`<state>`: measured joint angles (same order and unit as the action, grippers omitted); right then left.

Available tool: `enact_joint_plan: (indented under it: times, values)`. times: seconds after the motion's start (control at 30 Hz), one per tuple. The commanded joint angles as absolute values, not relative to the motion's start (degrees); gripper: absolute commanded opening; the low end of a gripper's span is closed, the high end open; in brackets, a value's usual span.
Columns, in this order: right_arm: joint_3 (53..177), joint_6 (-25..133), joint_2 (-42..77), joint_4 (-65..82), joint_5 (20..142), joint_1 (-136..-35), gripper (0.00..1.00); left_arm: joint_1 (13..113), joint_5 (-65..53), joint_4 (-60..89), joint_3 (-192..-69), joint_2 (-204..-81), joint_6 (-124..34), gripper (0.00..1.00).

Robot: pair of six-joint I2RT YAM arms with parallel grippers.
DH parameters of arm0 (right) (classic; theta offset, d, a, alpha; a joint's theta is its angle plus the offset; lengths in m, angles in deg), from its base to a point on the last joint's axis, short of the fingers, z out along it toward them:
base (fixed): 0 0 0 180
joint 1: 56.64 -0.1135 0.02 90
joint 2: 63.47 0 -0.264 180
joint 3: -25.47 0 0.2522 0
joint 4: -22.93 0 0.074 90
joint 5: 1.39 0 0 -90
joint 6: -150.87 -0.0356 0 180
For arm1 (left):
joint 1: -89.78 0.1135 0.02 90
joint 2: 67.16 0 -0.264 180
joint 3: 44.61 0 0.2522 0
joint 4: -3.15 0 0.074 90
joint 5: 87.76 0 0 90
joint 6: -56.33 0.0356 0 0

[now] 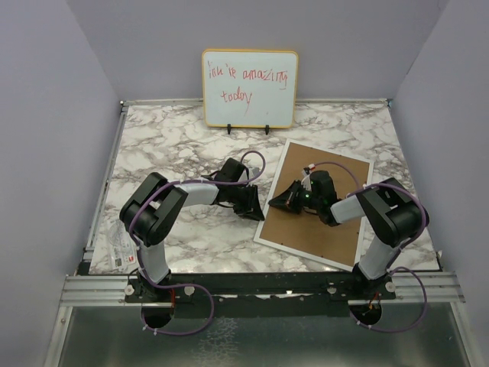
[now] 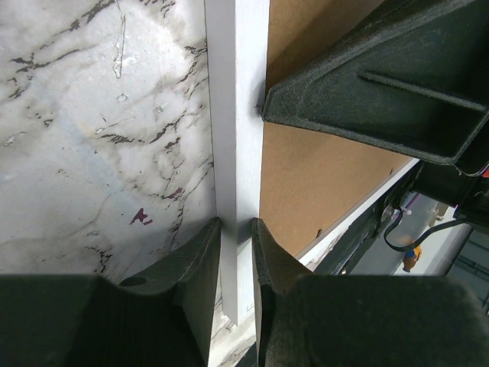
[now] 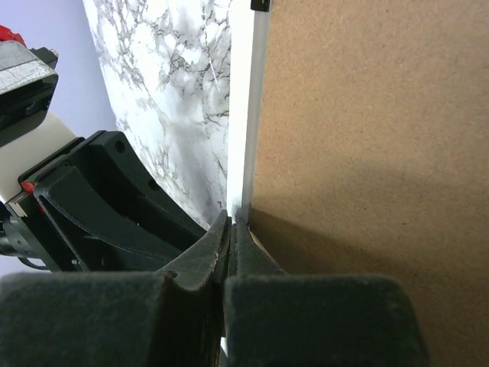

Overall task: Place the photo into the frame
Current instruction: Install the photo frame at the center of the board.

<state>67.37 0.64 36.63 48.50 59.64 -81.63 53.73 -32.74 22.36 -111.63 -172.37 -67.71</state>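
Observation:
The frame [image 1: 306, 256] lies face down right of the table's middle, its brown backing board [image 1: 321, 233] facing up. My left gripper [image 1: 250, 205] is at the frame's left edge. In the left wrist view its jaws [image 2: 236, 223] are part open around the white rim [image 2: 237, 115], one finger on each side. My right gripper [image 1: 276, 201] reaches over the backing from the right. Its jaws [image 3: 231, 222] are shut, with the tips at the seam between the rim [image 3: 244, 115] and the backing board [image 3: 367, 138]. The photo is hidden.
A wood-edged whiteboard [image 1: 249, 89] with red handwriting stands on a small easel at the back of the marble table [image 1: 176, 145]. A clear plastic wrapper [image 1: 118, 248] lies at the table's near left edge. Lilac walls close in three sides.

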Motion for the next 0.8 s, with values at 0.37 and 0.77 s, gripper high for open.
enact_joint_plan:
  times: [0.37,0.77]
  values:
    - [64.12,6.63,39.62,36.23,63.80,-82.04,0.01,54.02,-20.78,30.03,-109.17,-178.40,-63.63,0.24]
    - [64.72,3.11,38.88,26.15,74.83,-82.04,0.01,54.01,-20.84,30.00,-108.81,-178.31,-63.66,0.24]
